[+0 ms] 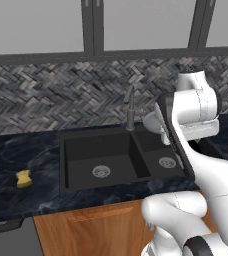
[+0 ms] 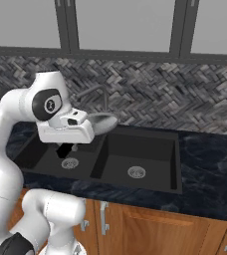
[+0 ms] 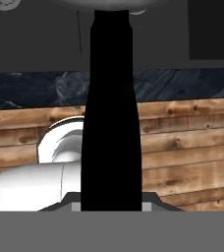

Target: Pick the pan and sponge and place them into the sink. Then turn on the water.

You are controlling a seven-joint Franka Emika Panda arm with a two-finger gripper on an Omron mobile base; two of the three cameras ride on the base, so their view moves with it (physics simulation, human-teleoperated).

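My gripper (image 2: 64,149) (image 3: 111,204) is shut on the pan's long black handle (image 3: 111,123), which runs up the middle of the hand view. The grey metal pan (image 1: 153,121) (image 2: 102,122) hangs in the air above the back of the black double-basin sink (image 1: 62,165) (image 2: 177,164), over its smaller basin and near the divider. On the dark counter left of the sink lies the yellow sponge (image 1: 23,178), far from the gripper. Each basin has a round silver drain. The water is out of view.
A slim grey faucet (image 1: 130,107) (image 2: 104,99) stands behind the sink, just beside the held pan. A herringbone tile wall rises behind the counter. Wooden cabinet fronts (image 2: 150,224) run below the counter edge.
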